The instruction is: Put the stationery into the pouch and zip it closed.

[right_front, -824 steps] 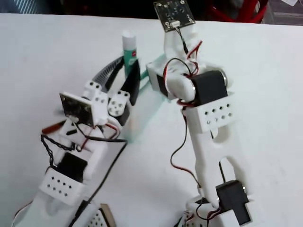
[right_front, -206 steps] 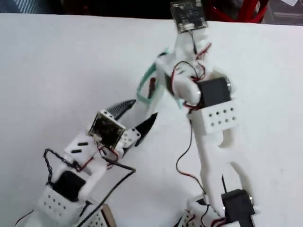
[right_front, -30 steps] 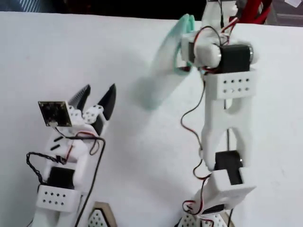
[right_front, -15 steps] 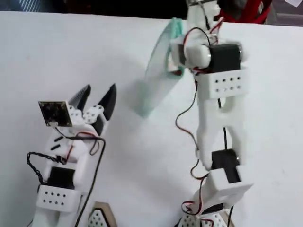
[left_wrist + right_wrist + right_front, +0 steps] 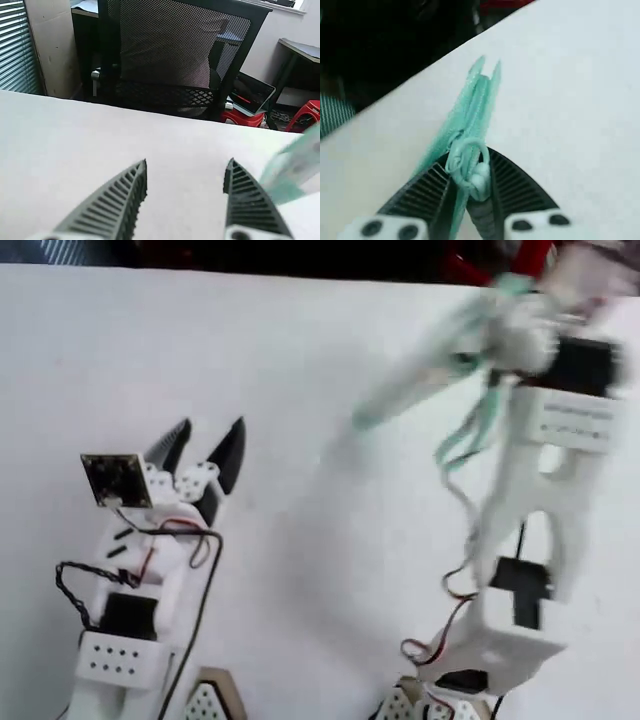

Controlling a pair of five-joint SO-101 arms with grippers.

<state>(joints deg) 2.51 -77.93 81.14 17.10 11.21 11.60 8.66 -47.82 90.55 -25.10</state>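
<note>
The translucent teal pouch [image 5: 420, 375] hangs above the white table at the back right, blurred and slanting down to the left. My right gripper [image 5: 510, 320] is shut on its upper end. In the right wrist view the dark fingers [image 5: 512, 190] pinch the pouch [image 5: 470, 110] beside its zip loop, with the right gripper [image 5: 467, 170] closed around it. My left gripper [image 5: 205, 440] rests at the front left, open and holding nothing. The left wrist view shows the left gripper [image 5: 186, 165] with both ribbed fingers spread over bare table and the pouch [image 5: 295, 170] off to one side.
A wooden-edged block [image 5: 212, 698] sits at the front edge between the arm bases. Beyond the table's far edge stand a black mesh chair [image 5: 175, 55] and a red stool [image 5: 245, 119]. Loose cables trail from both arms.
My right arm has swung quickly to the right with the pouch, which now slants out to the left of it. The left arm has stayed put, open.
</note>
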